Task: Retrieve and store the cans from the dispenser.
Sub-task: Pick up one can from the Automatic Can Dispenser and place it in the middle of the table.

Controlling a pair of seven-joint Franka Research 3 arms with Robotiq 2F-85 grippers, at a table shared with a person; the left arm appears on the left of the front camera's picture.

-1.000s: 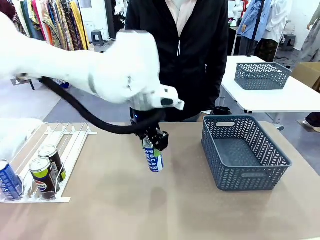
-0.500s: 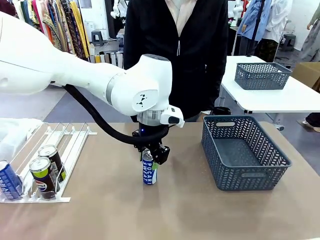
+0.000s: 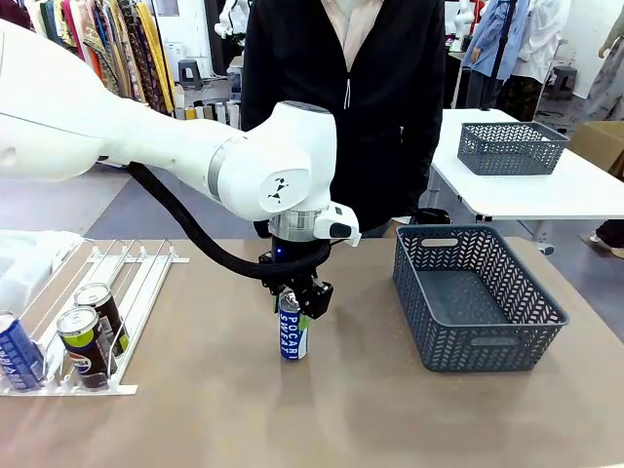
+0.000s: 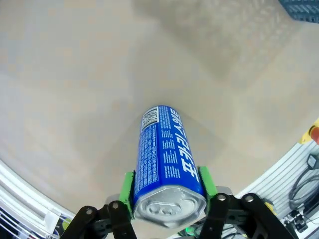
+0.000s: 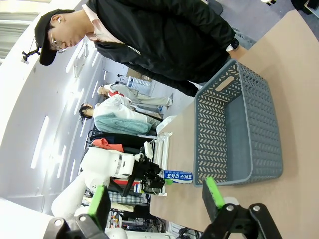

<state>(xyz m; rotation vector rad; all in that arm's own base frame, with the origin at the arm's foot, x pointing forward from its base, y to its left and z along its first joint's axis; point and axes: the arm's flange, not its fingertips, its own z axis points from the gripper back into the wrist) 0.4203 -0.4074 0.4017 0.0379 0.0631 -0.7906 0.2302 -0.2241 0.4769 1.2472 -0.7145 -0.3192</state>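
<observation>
Releasing the upright blue can (image 3: 291,339) on the table (image 3: 292,414), left gripper (image 3: 296,306), right gripper (image 5: 155,191) spread wide and empty

A blue Pocari Sweat can (image 3: 291,337) (image 4: 167,154) with a silver top is stood upright near the middle of the table (image 3: 244,419), well apart from the dispenser (image 3: 148,276). This flat white rack of rails is laid at the left. At its near end, a black Pepsi can (image 3: 80,349), a second Pepsi can (image 3: 100,310) just behind it and another blue can (image 3: 18,353) are kept upright.
</observation>
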